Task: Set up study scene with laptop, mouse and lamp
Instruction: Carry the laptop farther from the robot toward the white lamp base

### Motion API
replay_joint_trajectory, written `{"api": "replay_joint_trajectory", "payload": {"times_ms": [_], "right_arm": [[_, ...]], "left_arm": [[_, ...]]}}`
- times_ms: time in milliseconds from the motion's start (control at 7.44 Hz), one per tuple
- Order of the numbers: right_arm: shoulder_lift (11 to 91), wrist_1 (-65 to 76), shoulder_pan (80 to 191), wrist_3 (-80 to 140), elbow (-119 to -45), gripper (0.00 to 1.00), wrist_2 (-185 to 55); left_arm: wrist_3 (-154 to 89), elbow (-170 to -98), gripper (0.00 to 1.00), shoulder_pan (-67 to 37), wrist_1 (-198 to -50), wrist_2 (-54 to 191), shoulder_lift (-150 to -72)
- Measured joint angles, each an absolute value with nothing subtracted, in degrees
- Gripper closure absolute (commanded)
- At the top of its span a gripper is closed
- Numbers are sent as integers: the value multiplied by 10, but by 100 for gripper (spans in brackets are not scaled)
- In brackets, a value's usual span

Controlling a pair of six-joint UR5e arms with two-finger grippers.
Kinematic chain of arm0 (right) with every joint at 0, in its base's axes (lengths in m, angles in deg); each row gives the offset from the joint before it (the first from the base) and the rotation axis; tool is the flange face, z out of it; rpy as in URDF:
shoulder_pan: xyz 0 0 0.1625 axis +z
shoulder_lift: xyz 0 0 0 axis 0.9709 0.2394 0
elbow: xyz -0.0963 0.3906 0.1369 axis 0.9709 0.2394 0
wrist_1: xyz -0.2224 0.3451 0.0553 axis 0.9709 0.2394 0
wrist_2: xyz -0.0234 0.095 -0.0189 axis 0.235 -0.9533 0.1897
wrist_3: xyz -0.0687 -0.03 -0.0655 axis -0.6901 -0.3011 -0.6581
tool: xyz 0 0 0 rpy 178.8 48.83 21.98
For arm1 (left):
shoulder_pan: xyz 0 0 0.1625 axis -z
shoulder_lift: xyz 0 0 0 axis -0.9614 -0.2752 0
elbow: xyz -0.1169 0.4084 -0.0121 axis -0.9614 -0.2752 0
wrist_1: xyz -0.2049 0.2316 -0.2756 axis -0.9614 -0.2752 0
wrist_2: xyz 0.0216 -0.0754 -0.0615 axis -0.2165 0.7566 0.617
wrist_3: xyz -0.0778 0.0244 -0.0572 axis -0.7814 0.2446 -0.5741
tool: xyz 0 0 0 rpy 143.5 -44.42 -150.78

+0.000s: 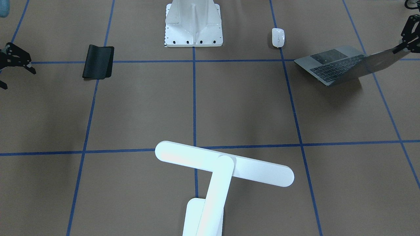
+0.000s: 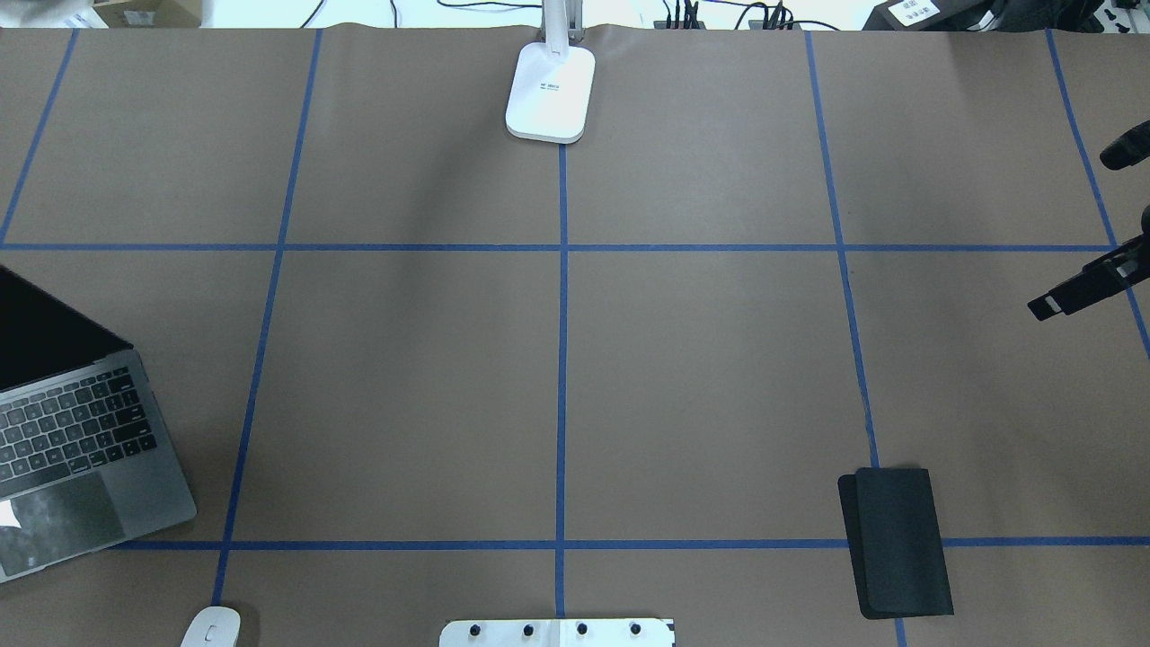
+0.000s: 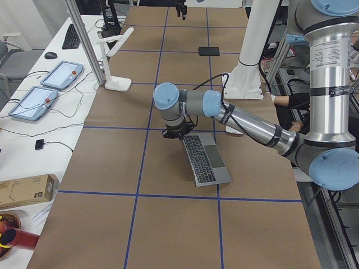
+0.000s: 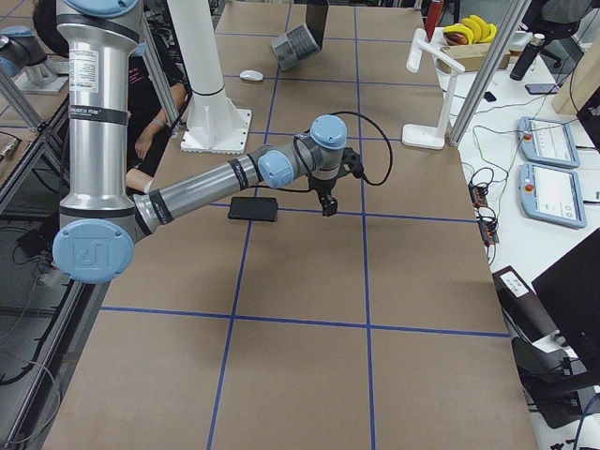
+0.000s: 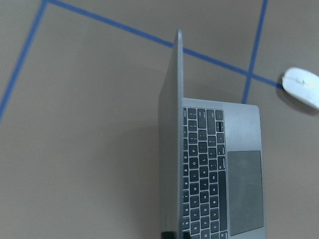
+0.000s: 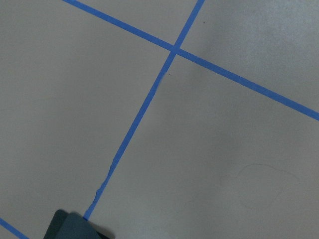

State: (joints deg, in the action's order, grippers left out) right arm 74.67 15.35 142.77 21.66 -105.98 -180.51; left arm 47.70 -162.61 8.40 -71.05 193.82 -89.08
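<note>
Matt brown paper over the worktop [image 2: 701, 359], smooth, crossed by strips of blue tape [image 2: 561, 359]. Grey metal on the laptop [image 2: 81, 440], satin rather than shiny, with matt black keys and a dark glossy screen. Glossy white plastic on the mouse [image 1: 278, 37]. Smooth white plastic on the lamp [image 1: 223, 167], faintly sheened. Matt black, soft-looking mat [image 2: 898, 544], rubber or cloth unclear. White-painted pedestal [image 1: 193, 26], semi-gloss.

Overhead camera peers forward and down from behind the robot, the front one stares steeply back across the counter [image 2: 701, 377], and both share the laptop [image 2: 76, 449] and lamp [image 2: 550, 90]. End cameras go wide along the counter; wrist cameras hang close above it.
</note>
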Motion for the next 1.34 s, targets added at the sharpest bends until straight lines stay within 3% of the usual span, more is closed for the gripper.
{"api": "replay_joint_trajectory", "payload": {"times_ms": [403,941,1345], "right_arm": [[747,152,1428,230,-1055,0,-1806],[750,151,1429,271,-1053,0,-1810],[751,155,1433,278,-1043,0,-1810]], "left_arm": [[394,-1600,97,70,-687,1935,-1006],[304,-1565,98,-59,-688,1881,-1173],[279,-1518,99,-97,-714,1838,-1268]]}}
